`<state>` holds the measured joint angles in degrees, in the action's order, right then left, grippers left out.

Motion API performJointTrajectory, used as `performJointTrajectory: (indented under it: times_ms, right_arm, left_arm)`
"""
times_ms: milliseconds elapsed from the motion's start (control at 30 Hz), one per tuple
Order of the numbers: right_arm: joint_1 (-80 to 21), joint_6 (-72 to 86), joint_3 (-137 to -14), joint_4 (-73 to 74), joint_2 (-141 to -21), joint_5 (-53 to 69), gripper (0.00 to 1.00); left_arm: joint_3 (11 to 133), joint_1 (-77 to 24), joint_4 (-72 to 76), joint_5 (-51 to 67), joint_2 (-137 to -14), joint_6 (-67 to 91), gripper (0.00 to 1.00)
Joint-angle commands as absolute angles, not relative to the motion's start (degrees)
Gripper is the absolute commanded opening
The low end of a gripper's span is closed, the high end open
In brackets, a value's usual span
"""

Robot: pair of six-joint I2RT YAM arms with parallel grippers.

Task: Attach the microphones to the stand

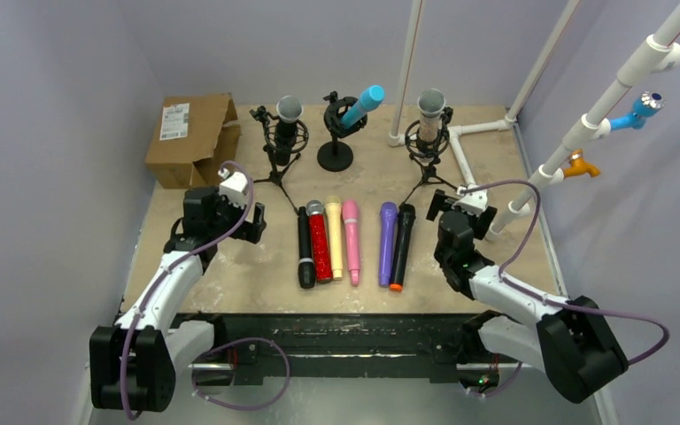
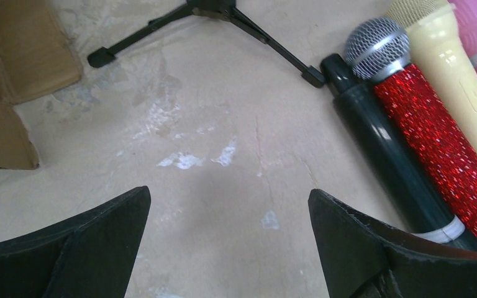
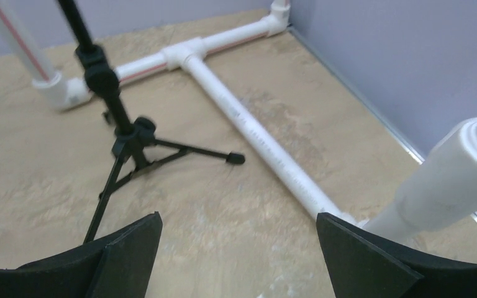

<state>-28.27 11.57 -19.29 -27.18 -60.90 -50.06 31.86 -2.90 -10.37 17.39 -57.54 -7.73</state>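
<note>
Only top view gave us three loaded stands (image 1: pixel 335 158); left wrist the red microphone (image 2: pixel 438 133) on beige surface (image 2: pixel 223 112), right wrist white pipes (image 3: pixel 254 133). Both jaws stood wide apart, empty.

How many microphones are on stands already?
Three look done: the grey-headed microphone, blue microphone and silver microphone sit in stands. Nothing is in hand: the left fingers and right fingers are open, empty. Left: the row of six microphones lying on the table.
</note>
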Motion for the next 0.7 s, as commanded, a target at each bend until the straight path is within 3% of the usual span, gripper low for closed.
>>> performJointTrajectory:
  times_ms: [0,267,667]
  right_arm:
    - [-22.4,8.3,-17.7,-47.3,-63.8,-53.4,0.99]
    - [-12.9,12.1,-17.5,-54.5,-72.8,-46.7,0.99]
    - [-11.5,7.9,-21.2,-64.3,-84.1,-41.8,0.99]
  left_arm:
    - [30.2,-0.5,4.1,14.9,-60.4,-6.2,1.00]
    - [26.6,3.7,17.0,13.3,-66.1,-4.4,1.00]
    - [20.5,3.7,35.1,5.6,-66.4,-3.5,1.00]
